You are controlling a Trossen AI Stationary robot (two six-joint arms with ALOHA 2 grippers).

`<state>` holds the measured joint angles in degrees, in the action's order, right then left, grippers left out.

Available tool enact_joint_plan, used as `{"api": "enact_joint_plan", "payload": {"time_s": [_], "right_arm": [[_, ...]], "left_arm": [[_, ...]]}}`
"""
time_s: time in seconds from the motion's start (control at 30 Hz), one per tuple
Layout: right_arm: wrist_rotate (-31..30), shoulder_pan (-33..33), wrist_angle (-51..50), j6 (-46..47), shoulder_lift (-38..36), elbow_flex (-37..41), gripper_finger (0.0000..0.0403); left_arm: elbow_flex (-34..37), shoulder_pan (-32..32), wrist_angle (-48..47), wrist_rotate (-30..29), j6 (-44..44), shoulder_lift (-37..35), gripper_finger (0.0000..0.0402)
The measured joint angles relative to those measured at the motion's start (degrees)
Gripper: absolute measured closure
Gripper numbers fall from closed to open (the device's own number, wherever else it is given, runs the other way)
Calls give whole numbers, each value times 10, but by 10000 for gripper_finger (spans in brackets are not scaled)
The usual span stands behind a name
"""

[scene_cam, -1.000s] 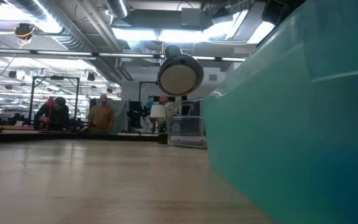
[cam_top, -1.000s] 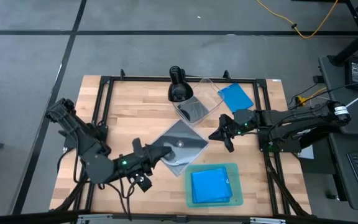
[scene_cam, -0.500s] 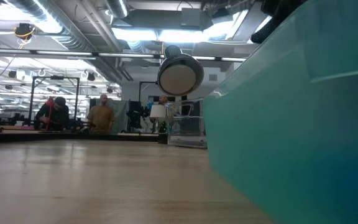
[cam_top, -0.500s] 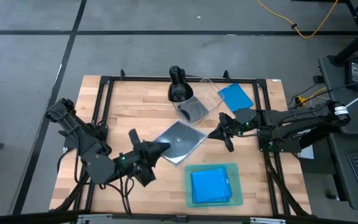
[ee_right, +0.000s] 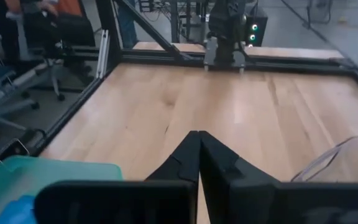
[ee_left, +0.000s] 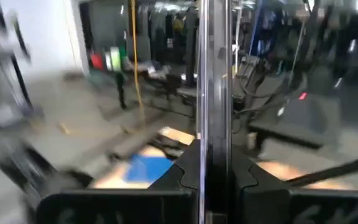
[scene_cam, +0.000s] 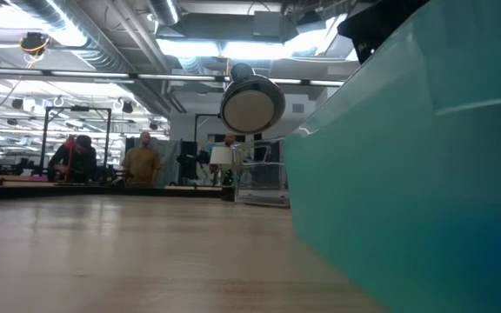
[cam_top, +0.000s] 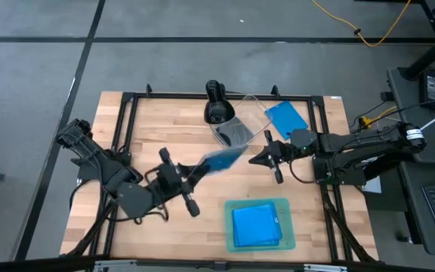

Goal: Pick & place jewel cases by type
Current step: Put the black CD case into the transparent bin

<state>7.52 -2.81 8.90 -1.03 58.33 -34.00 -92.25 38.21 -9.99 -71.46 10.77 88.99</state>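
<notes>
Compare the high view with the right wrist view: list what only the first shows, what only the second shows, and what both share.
Only the high view: the left claw shut on a disc case held edge-up and blurred, the loose blue case at the table's far right, and the black camera.

Only the right wrist view: the right claw's fingertips pressed shut with nothing between them, and an office chair beside the table.

Both: the wooden table, the teal tray holding blue cases, the clear tub and the right claw.
</notes>
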Motion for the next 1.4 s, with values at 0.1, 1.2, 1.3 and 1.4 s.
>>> {"api": "enact_joint_plan", "payload": {"time_s": [0.1,1.2,1.3,1.4], "right_arm": [[0,0,0,-36,0,0,391],[112,53,157,182,2,0,116],[103,53,189,182,7,0,116],[96,54,232,191,26,0,116]], "left_arm": [[0,-11,-65,20,186,0,391],[57,-56,-138,-18,356,1,391],[57,-61,-133,-7,339,1,391],[57,-67,-117,7,319,1,391]]}}
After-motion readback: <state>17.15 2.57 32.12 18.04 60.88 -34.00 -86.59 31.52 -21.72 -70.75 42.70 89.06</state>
